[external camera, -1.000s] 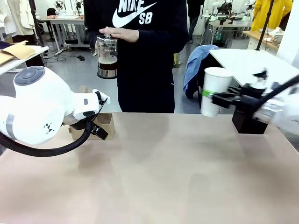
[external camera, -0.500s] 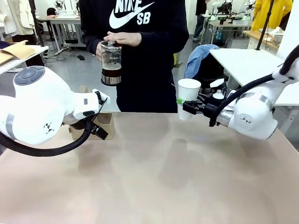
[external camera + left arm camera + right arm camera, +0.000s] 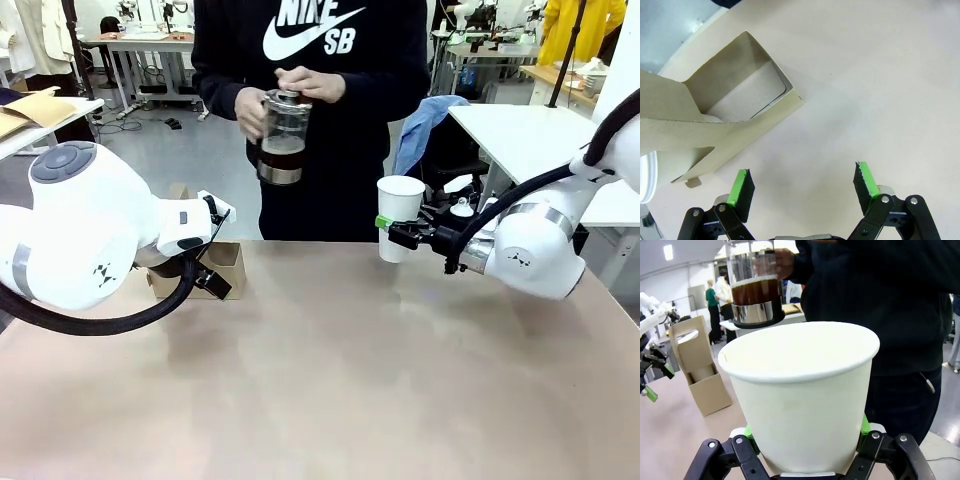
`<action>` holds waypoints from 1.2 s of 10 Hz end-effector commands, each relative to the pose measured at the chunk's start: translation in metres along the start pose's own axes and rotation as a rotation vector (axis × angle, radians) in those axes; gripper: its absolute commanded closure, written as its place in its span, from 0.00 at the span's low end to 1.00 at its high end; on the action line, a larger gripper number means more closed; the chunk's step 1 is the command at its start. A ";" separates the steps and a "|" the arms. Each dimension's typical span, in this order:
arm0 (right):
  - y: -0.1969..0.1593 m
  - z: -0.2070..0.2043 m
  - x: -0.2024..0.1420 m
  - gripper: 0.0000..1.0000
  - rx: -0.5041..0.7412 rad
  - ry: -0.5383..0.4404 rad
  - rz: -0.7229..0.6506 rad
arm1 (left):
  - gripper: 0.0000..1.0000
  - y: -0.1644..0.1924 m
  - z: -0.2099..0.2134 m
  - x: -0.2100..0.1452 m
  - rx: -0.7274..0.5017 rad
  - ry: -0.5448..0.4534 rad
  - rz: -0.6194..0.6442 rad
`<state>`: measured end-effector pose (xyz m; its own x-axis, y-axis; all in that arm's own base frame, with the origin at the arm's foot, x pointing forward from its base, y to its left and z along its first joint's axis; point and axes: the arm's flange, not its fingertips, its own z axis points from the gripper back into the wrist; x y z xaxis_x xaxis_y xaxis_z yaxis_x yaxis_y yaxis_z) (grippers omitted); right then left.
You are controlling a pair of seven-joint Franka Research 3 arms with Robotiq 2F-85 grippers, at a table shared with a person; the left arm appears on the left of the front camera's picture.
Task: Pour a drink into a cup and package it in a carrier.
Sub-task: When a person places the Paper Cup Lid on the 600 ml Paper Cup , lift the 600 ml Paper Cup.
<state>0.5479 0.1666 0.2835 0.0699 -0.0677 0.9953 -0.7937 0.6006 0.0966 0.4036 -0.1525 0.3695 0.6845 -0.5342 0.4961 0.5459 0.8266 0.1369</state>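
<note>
white cup [image 3: 400,205]; brown carrier [image 3: 710,392] — dark brown drink [image 3: 752,292]

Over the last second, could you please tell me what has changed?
The right gripper, shut on the tall white paper cup, carried it from the right toward the middle. The person brought the clear glass carafe of dark brown drink rightward toward it. The open left gripper stayed by the brown cardboard carrier.
</note>
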 end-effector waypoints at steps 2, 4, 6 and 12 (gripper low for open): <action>0.005 -0.001 0.002 0.19 -0.013 -0.013 -0.010 | 0.00 0.001 0.001 0.000 -0.001 -0.002 0.002; 0.005 -0.001 0.002 0.19 -0.013 -0.013 -0.010 | 0.00 0.001 0.001 0.000 -0.001 -0.002 0.002; 0.005 -0.001 0.002 0.19 -0.013 -0.013 -0.010 | 0.00 0.001 0.001 0.000 -0.001 -0.002 0.002; 0.005 -0.001 0.002 0.19 -0.013 -0.013 -0.010 | 0.00 0.001 0.001 0.000 -0.001 -0.002 0.002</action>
<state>0.5477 0.1673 0.2839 0.0687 -0.0678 0.9953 -0.7945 0.5997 0.0957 0.4036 -0.1525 0.3695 0.6845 -0.5342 0.4961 0.5459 0.8266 0.1369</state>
